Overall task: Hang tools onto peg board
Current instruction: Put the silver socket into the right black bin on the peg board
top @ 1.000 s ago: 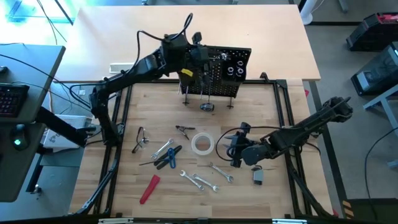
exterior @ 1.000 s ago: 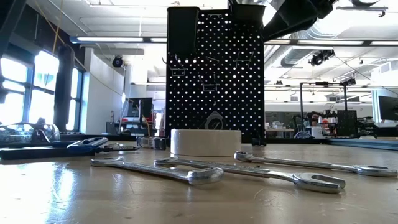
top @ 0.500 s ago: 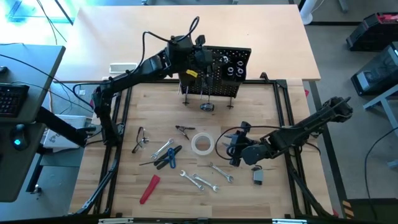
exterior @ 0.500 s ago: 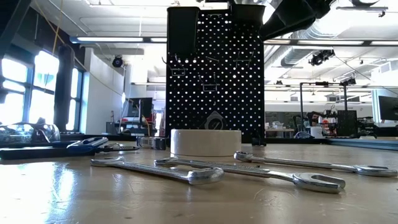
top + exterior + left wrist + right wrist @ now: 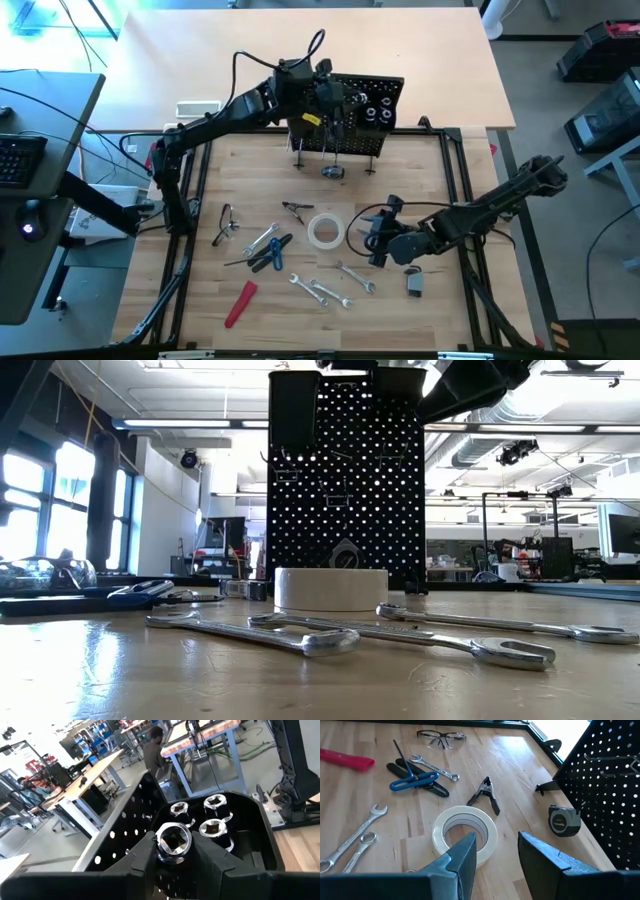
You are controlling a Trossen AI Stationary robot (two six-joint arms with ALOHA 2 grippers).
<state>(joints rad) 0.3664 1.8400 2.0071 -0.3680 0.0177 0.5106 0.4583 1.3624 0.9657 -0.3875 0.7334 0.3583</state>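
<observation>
From the high view I see my left gripper [image 5: 328, 100] at top centre, over the peg board [image 5: 372, 110], and my right gripper [image 5: 372, 238] low at centre right, just beside the white tape roll [image 5: 325, 231]; wrenches [image 5: 322, 292], a blue-handled hex key and the red-handled tool [image 5: 240, 303] lie in the lower left. In the low view the board [image 5: 345, 480] stands upright at centre behind the tape roll [image 5: 331, 588], with wrenches [image 5: 470, 645] in the foreground. In the left wrist view my fingers [image 5: 145, 855] hold a silver socket [image 5: 173, 840] between them at centre, above a black bin [image 5: 250, 827] holding three more sockets. In the right wrist view my fingers [image 5: 465, 852] stand apart, gripping nothing, with the tape roll [image 5: 464, 826] beyond them and the small tape measure [image 5: 564, 820] at right by the board.
</observation>
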